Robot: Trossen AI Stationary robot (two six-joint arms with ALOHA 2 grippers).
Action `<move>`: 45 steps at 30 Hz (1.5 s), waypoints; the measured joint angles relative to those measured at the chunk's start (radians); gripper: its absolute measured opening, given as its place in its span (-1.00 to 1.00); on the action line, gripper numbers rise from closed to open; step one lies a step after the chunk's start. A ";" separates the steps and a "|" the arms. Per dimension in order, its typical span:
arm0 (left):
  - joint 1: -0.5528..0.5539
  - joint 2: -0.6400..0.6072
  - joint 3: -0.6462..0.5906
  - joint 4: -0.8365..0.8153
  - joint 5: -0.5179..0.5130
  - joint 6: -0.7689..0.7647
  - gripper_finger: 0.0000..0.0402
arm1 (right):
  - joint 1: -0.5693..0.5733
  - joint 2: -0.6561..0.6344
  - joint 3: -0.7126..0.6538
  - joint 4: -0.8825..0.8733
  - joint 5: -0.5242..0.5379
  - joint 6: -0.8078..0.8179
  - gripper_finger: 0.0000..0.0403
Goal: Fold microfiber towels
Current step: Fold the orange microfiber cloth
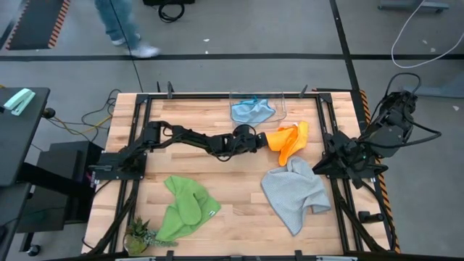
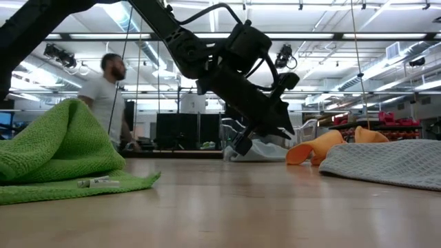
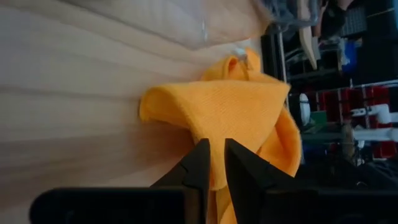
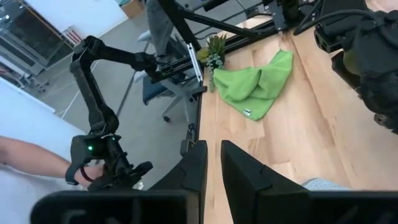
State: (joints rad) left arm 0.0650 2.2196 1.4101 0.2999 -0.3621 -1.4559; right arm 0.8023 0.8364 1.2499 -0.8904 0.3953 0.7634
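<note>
Here, the yellow-orange towel (image 3: 230,106) lies just beyond the left gripper (image 3: 217,163), its lower folds hidden behind the fingers. The right gripper (image 4: 213,163) is held narrow, nothing between its fingers, at the desk (image 1: 232,196) edge; only part of the light blue towel (image 1: 252,110) can be made out.

Grey concrete floor (image 1: 239,36) — ceiling strip lights (image 2: 207,40), a person (image 2: 107,93) passing.

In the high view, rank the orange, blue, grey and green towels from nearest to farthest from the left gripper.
1. Orange towel: at the left gripper, lying on the table.
2. Blue towel: just beyond, at the table's far edge.
3. Grey towel: nearer the front, right side.
4. Green towel: front left, farthest.
</note>
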 joint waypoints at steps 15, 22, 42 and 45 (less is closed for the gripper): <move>-0.001 0.000 0.020 -0.011 0.048 -0.052 -0.71 | -0.001 0.000 0.000 0.009 0.027 -0.015 -0.73; -0.011 0.000 0.085 -0.002 0.060 0.094 -0.75 | -0.001 0.000 0.000 0.011 0.027 0.028 -0.73; -0.051 -0.002 0.093 0.003 0.121 0.421 -0.80 | -0.001 -0.001 0.000 0.010 0.023 0.026 -0.73; -0.058 -0.002 0.093 -0.032 0.068 0.280 -0.83 | -0.001 -0.001 0.000 0.009 0.023 0.030 -0.73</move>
State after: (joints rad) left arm 0.0074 2.2181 1.5036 0.2675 -0.2939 -1.1758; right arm 0.8009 0.8356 1.2499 -0.8810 0.4183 0.7938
